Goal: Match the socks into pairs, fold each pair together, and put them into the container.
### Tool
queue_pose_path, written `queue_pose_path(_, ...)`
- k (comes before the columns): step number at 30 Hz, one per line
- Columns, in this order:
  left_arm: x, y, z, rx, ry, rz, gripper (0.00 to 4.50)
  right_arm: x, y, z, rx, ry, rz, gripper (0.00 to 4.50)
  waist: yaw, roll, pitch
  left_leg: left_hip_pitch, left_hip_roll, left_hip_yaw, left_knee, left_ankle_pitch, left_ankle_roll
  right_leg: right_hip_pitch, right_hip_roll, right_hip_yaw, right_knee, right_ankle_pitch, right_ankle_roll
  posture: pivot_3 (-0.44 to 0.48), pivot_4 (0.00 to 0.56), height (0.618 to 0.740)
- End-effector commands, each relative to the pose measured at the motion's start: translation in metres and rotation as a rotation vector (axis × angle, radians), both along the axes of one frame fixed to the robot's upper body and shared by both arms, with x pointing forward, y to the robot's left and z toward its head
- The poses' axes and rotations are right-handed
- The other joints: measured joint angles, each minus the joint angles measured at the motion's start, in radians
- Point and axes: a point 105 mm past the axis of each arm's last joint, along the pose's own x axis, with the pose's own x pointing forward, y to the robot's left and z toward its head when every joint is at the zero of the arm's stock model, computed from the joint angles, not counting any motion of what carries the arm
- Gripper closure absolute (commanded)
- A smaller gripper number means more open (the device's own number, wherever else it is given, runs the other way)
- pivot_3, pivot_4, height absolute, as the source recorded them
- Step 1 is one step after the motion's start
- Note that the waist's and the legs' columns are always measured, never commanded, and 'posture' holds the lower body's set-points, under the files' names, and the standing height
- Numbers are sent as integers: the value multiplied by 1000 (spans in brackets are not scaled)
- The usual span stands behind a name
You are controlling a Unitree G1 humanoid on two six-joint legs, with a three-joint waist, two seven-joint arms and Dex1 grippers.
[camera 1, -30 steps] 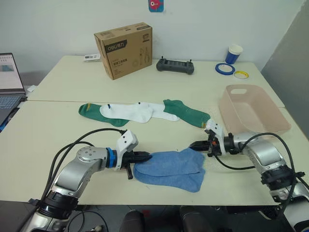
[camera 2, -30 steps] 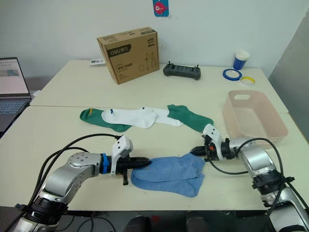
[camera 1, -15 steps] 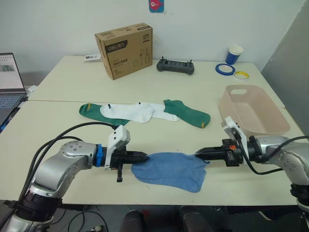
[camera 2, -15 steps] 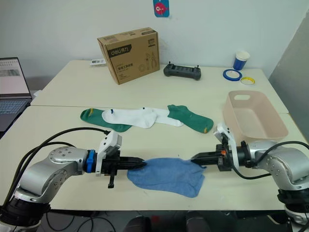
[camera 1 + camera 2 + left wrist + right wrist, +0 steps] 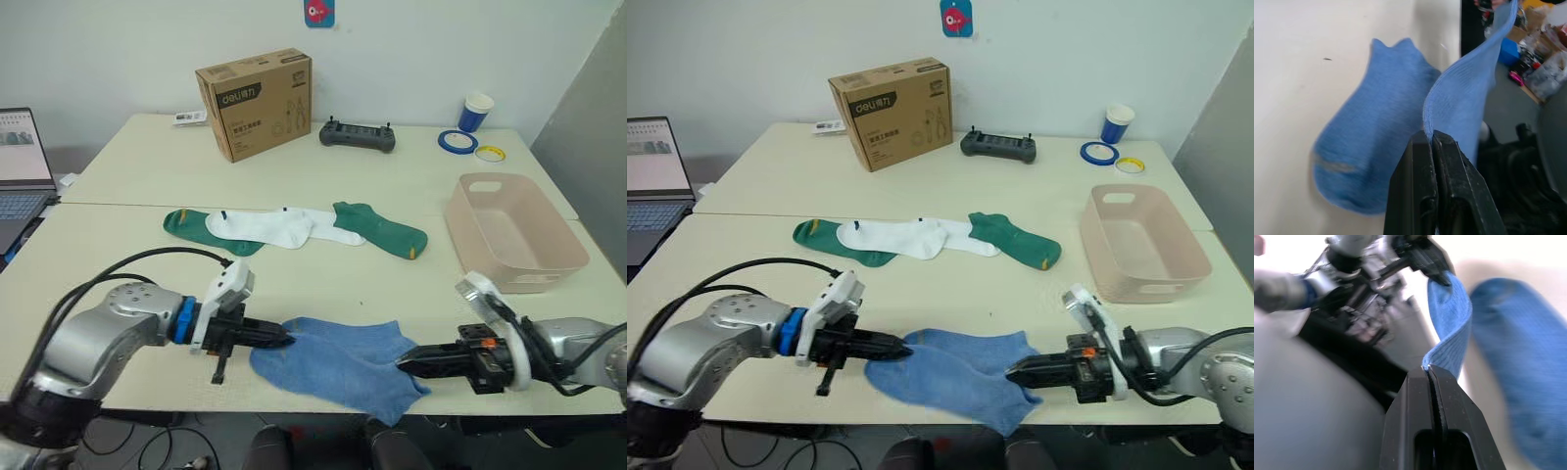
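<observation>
Two light blue socks [image 5: 338, 357] are at the table's front edge, one held up above the other. My left gripper [image 5: 279, 338] is shut on the left end of the upper blue sock [image 5: 1464, 93]. My right gripper [image 5: 404, 362] is shut on that sock's right end [image 5: 1452, 308]. The other blue sock [image 5: 1366, 147] lies flat beneath it. Farther back, two dark green socks [image 5: 186, 221] [image 5: 387, 233] and two white socks [image 5: 265, 227] [image 5: 340, 233] lie in an overlapping row. The pink-beige container [image 5: 468, 235] stands at the right, with no socks in it.
A brown cardboard box [image 5: 257, 103], a black controller [image 5: 358, 134], a blue cup [image 5: 475, 110] and two tape rolls [image 5: 457, 139] [image 5: 490, 152] sit along the back. A laptop [image 5: 20, 162] is at the far left.
Both grippers have drawn back toward the front edge, lifting the upper blue sock with them. The right gripper's end has gone higher and nearer than before.
</observation>
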Motion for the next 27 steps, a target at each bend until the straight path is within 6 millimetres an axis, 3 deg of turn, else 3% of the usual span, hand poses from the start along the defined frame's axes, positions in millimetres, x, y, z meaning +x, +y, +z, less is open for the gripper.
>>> queue_pose_path(1, 8, -1, -1, 23, -55, 8, 4500, 19, -6, -3, -42, -70, -67, 4434, -1, 0, 0, 0, 0, 1, 0, 0, 0, 0, 0, 0, 0, 0, 0, 0, 150, 740)
queue_pose_path(12, 19, -4, -11, 32, -78, 46, 4500, 37, -2, -20, -79, -95, -81, 4434, 1, 0, 0, -1, 1, -2, -3, 0, 0, -1, 1, -2, 0, 2, 4, 0, 150, 740)
queue_pose_path(27, 19, -5, -22, 55, -48, 68, 4500, 56, -2, -32, -139, -145, -104, 4434, 2, 0, 0, -1, 1, -2, -2, 0, 0, -1, 1, -2, 0, 2, 4, 0, 150, 740)
